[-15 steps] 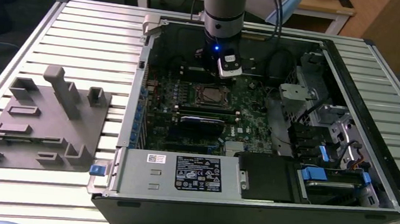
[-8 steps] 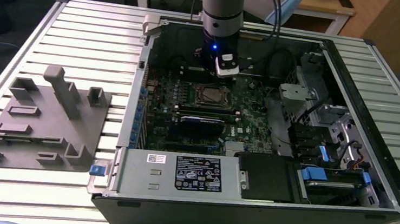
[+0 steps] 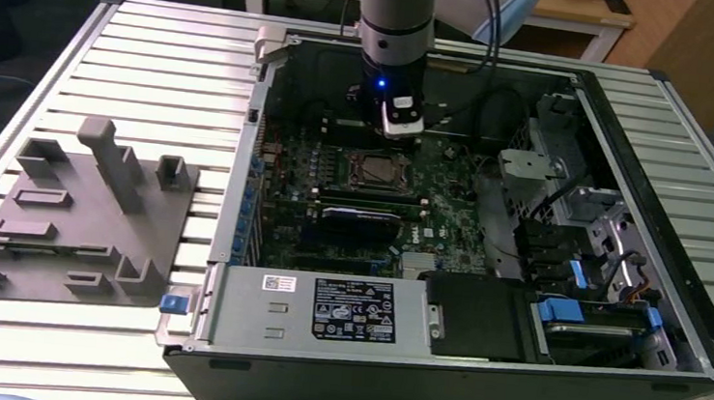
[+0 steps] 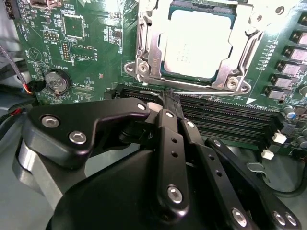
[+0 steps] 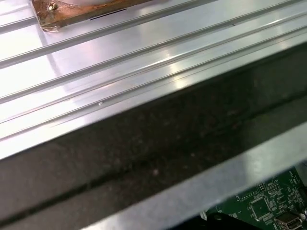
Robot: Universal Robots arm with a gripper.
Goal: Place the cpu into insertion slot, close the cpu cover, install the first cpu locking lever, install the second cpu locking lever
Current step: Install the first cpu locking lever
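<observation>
Cpu lies under the cpu cover; beside that cover, the claw, pressed together, might slip onto the memory slots.

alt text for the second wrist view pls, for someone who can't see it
The cpu lies on a green motherboard, framed by the silver cpu cover lying flat around it. In the foreground the black gripper has its fingers together, tips close to the cover's edge, above long black memory slots.
</observation>
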